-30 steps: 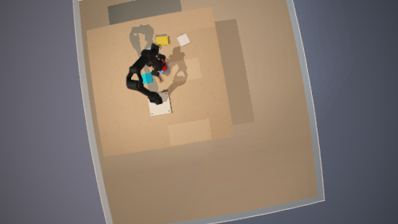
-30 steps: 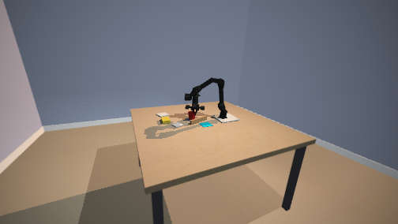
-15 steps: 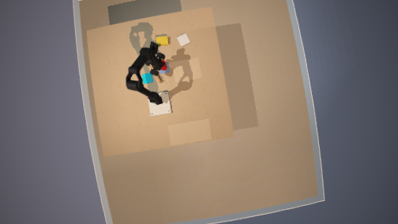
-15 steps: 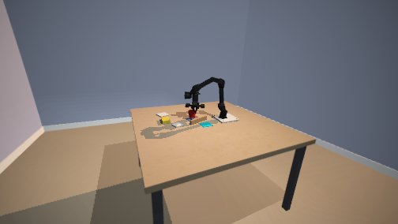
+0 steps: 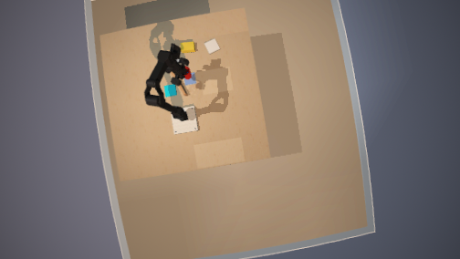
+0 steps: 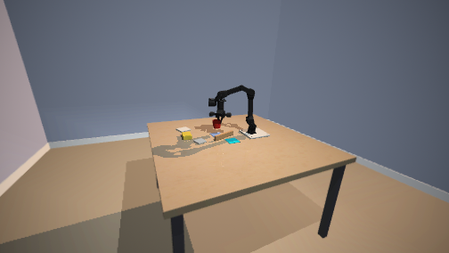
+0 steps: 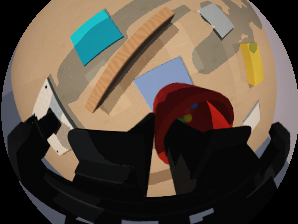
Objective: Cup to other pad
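Note:
A red cup (image 5: 188,70) (image 6: 216,124) (image 7: 197,111) holds small coloured marbles (image 7: 188,117). My gripper (image 5: 183,71) (image 6: 217,118) (image 7: 157,116) is shut on the cup's near rim wall, and the cup is upright. The cup is over a light blue pad (image 5: 192,80) (image 6: 216,134) (image 7: 162,80) and seems slightly above it. A cyan pad (image 5: 170,90) (image 6: 232,141) (image 7: 97,36) lies beyond a wooden bar (image 5: 183,88) (image 6: 224,135) (image 7: 129,59). A grey pad (image 6: 200,141) (image 7: 216,18) lies on the other side; the arm hides it in the top view.
A yellow block (image 5: 187,46) (image 6: 187,135) (image 7: 250,63) and a white square tile (image 5: 212,46) (image 6: 183,129) lie near the grey pad. The arm stands on a white base plate (image 5: 188,126) (image 6: 260,133) (image 7: 45,104). All this sits near the far side of the table (image 6: 249,169).

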`<action>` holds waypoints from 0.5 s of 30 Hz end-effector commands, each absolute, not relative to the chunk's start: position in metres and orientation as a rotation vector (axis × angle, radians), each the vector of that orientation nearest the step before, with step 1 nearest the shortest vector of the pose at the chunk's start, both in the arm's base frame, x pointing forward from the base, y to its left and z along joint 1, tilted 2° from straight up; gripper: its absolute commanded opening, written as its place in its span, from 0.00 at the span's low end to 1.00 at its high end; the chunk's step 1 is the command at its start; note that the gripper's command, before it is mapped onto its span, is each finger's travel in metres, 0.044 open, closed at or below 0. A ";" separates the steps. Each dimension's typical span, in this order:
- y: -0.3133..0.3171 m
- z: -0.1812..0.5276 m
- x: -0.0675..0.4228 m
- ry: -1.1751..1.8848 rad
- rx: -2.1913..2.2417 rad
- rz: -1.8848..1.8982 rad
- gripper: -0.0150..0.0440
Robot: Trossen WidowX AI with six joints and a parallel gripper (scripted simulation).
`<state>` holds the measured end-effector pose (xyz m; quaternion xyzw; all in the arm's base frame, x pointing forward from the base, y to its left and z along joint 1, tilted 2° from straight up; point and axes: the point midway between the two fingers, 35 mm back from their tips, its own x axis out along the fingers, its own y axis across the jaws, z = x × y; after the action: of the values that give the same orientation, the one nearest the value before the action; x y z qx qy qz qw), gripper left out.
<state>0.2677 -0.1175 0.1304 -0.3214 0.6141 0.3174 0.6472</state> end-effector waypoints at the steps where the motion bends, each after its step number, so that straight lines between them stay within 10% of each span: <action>1: -0.118 0.137 0.267 1.386 -0.736 0.724 0.25; 15: -0.118 0.134 0.266 1.395 -0.732 0.720 0.25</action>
<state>0.2660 -0.1185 0.1345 -0.3223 0.6133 0.3168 0.6478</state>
